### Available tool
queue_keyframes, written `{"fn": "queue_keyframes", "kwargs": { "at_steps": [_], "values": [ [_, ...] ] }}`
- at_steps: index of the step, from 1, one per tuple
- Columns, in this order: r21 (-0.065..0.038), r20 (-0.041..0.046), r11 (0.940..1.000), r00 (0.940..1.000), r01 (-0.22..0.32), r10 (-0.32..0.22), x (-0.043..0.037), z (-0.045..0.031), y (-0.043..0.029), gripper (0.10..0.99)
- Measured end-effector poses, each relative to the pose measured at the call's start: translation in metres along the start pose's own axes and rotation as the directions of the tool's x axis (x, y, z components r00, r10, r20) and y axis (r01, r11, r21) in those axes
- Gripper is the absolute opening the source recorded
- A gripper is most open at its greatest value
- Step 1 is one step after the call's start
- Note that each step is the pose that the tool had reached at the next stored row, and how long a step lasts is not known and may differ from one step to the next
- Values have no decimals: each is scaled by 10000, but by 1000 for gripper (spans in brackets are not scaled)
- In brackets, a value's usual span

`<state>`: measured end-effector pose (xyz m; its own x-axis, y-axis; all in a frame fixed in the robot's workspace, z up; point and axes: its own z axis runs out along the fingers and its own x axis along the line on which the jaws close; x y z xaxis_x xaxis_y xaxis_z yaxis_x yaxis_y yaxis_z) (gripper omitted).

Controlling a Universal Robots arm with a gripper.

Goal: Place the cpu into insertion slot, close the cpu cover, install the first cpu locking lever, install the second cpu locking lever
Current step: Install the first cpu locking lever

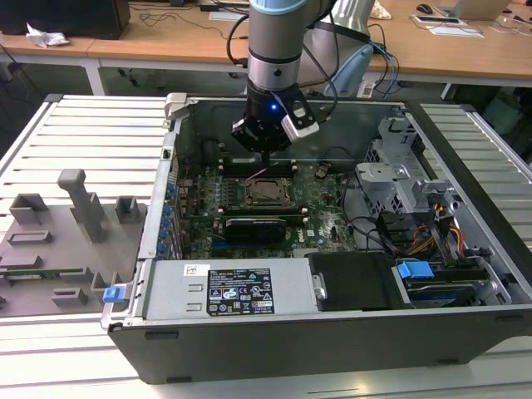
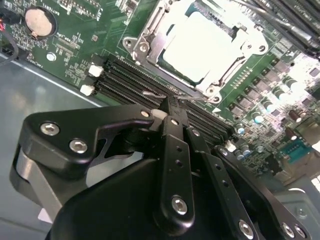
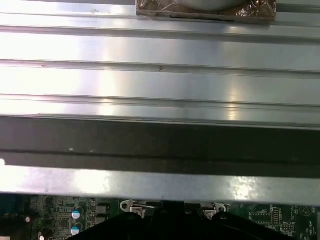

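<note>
The cpu [image 2: 197, 45] lies flat in the insertion slot [image 2: 134, 45], its pale silver top facing up; in the exterior view it sits mid-board [image 1: 268, 192]. The cpu cover [image 2: 159, 20] lies down around the chip as a silvery frame. A thin wire locking lever [image 2: 182, 94] is swung up and away from the socket edge nearest the fingers. My gripper [image 2: 170, 106] hangs just above that edge with its black fingers together, tip close to the lever; whether it touches is unclear. In the exterior view the gripper [image 1: 264, 158] hovers just behind the socket.
Long black memory slots [image 2: 135, 82] lie between gripper and socket. A coin battery [image 2: 39, 21] sits on the green board. A black card [image 1: 258, 226], drive cage [image 1: 391, 179], cables [image 1: 432, 229] and power supply [image 1: 224, 287] fill the case. A grey fixture plate [image 1: 58, 233] lies outside.
</note>
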<state>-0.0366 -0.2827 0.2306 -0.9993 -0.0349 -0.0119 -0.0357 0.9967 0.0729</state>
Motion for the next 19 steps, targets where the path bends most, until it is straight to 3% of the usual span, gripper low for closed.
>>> {"fn": "queue_keyframes", "kwargs": {
  "at_steps": [8,12,17,19],
  "values": [
    [7,4,10000,10000,19,-19,-79,39,-2,102],
    [-164,56,9999,10000,22,-21,-79,50,-17,102],
    [-278,74,9996,10000,20,-18,-81,69,-55,102],
    [-373,78,9993,10000,21,-18,-90,72,-58,102]
  ]
}}
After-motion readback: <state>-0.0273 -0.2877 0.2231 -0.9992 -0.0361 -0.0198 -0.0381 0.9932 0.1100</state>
